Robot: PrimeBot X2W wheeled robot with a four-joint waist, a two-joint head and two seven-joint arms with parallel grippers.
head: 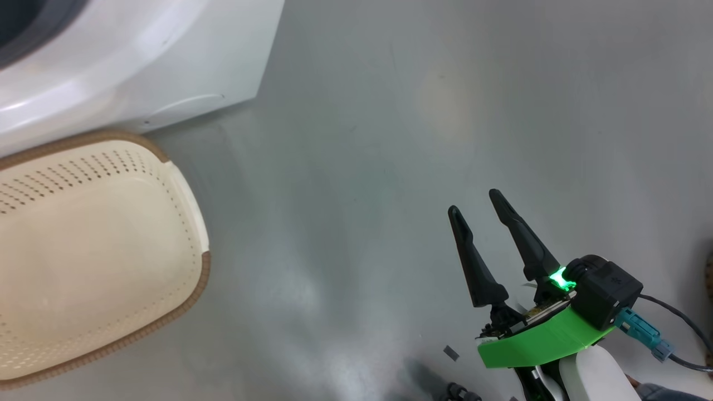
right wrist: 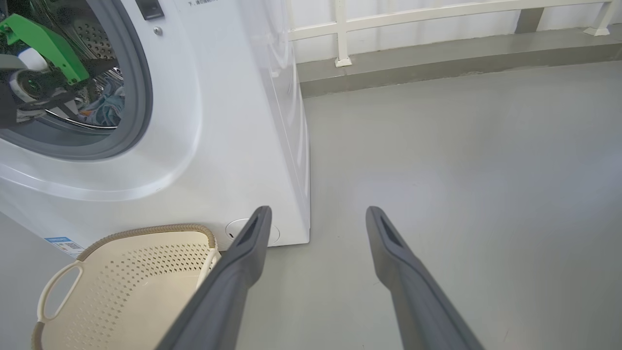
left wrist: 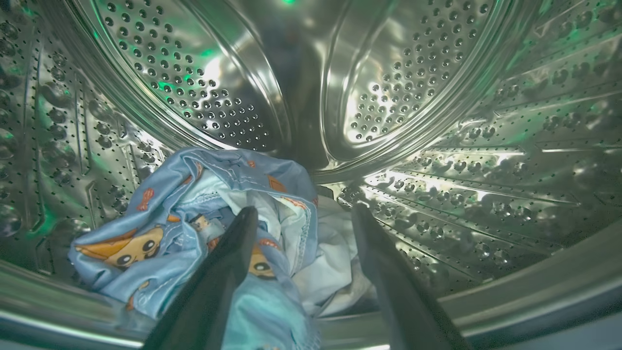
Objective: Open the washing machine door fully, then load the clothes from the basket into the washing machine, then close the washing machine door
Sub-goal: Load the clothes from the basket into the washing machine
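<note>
Dark fingers of the left gripper (left wrist: 305,209) stand apart inside the steel perforated drum (left wrist: 427,78) of the white washing machine (right wrist: 218,121), over light blue cartoon-print and white clothes (left wrist: 160,228) lying in it. Cream perforated brown-rimmed plastic basket (head: 83,167) sits empty beside the machine; right gripper (head: 474,201) hangs spread above grey floor (head: 390,111).

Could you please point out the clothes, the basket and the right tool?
the clothes (left wrist: 160,214): left wrist view, blue printed fabric.
the basket (head: 83,267): head view, bare inner floor.
the right tool (head: 474,201): head view, midway between its fingertips.
</note>
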